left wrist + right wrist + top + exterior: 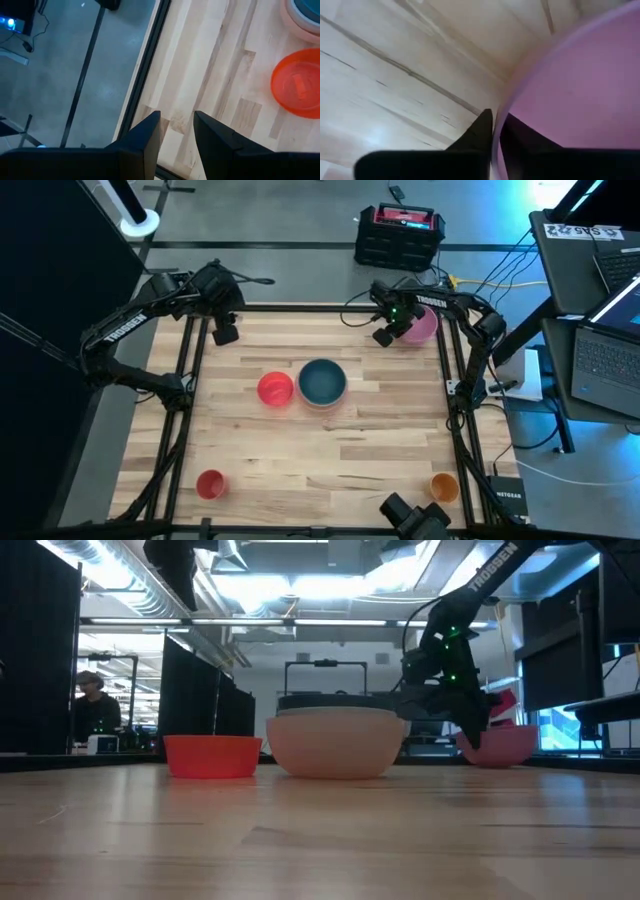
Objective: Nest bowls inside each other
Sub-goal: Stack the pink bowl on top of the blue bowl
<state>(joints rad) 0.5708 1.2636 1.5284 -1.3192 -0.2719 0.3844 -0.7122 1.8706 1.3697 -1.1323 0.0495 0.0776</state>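
The right tool (pixel 494 131) is clenched on the rim of the pink bowl (pixel 424 326), one finger inside the wall and one outside, at the far right corner of the worktop (pixel 330 450). The left tool (pixel 176 131) waits at the far left edge, its fingers apart and holding nothing.

The grip takes only a thin piece of rim, so I think the pink bowl may tilt or slip out when it is lifted. It also sits close to the frame post, and a swing could knock it there.

I count five separate bowls or stacks: the pink one in the tool, the teal bowl (pixel 322 381) in a pale outer bowl, the red bowl (pixel 275 389) close beside it, and, well apart from the tool at the near edge, a small red bowl (pixel 210 484) and a small orange bowl (pixel 444 486).
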